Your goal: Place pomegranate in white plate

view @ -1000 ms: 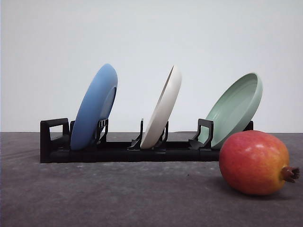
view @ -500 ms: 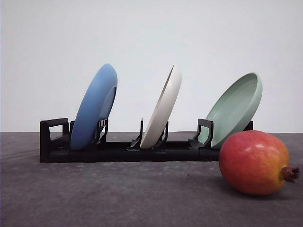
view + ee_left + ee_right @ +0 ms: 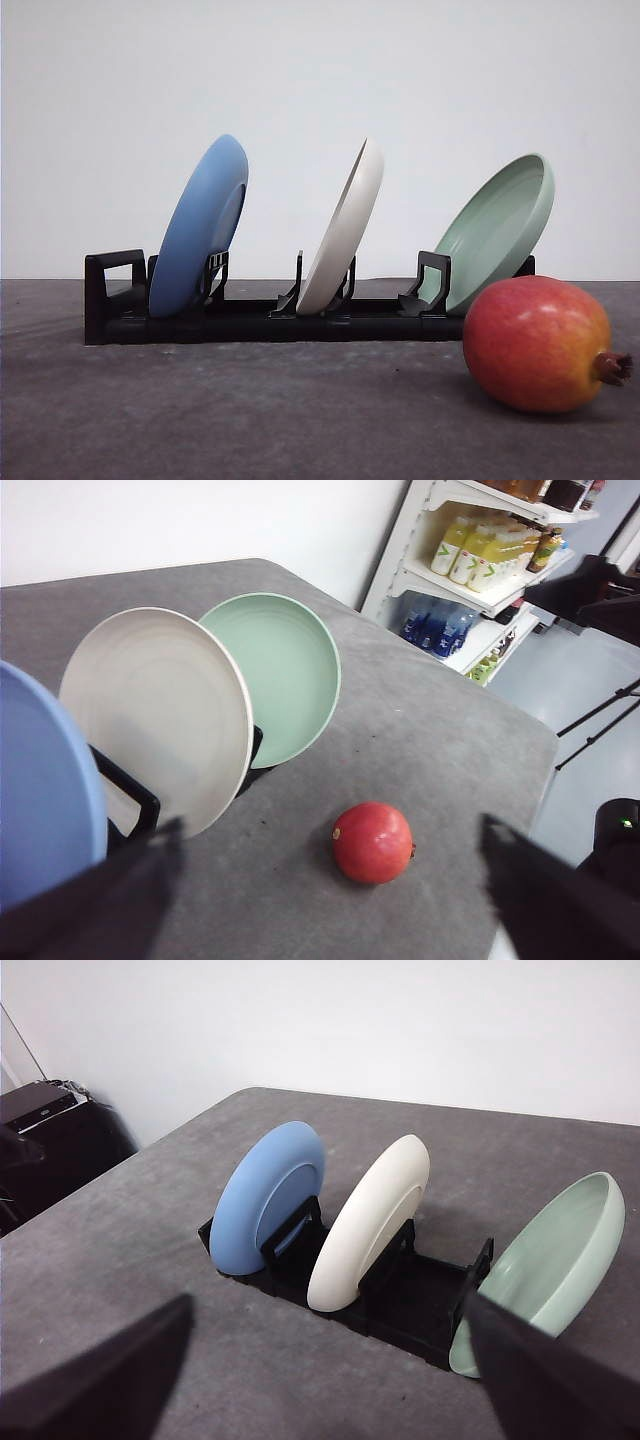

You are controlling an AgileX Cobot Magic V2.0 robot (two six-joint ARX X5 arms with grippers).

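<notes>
Nothing grasped yet: both claws (image 3: 330,900) (image 3: 330,1380) gape wide; I next reach the pomegranate (image 3: 372,842), white plate (image 3: 345,232) racked.

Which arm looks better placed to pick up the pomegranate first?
Probably the right. In the front view the pomegranate lies on the table's right side, beside the pale green plate. The left wrist view does already frame it, so left remains possible.

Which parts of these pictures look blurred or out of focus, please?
Front view: sharp throughout, with a soft shadow under the pomegranate. Left wrist view: plates and fruit crisp; the dark jaws at the lower corners are blurred. Right wrist view: white plate and rack sharp, the jaws again dark smears.
</notes>
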